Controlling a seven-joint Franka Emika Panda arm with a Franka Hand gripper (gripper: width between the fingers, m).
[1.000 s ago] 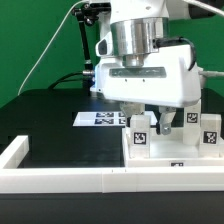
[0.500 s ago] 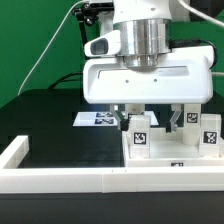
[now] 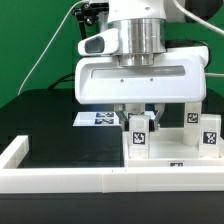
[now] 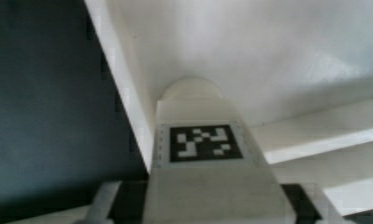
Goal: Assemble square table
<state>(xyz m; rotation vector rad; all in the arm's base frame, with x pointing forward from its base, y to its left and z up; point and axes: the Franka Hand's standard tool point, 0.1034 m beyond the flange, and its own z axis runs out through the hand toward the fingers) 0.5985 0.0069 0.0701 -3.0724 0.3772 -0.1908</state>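
Green backdrop and a black table set the scene, with a low white border wall [image 3: 60,178] running along the front edge. On the exterior view's right, the square slab [image 3: 165,160] lies flat on the table against that wall, and several short legs stand upright on it. The leg [image 3: 140,131] nearest the slab's left edge is the one in hand: it stands on end, long axis vertical, tagged face toward the exterior camera. The gripper [image 3: 140,122] hangs straight above it, jaws lowered on either side and partly closed; in the wrist view the leg [image 4: 204,150] fills the gap between the pads [image 4: 108,195], yet whether they already press its sides I cannot tell.

To do this step well, the jaws should close squarely on the leg's flat sides, centred, so it does not twist. A straight vertical lift would keep it clear of the neighbouring leg [image 3: 210,133] and of the marker board [image 3: 98,119] behind.
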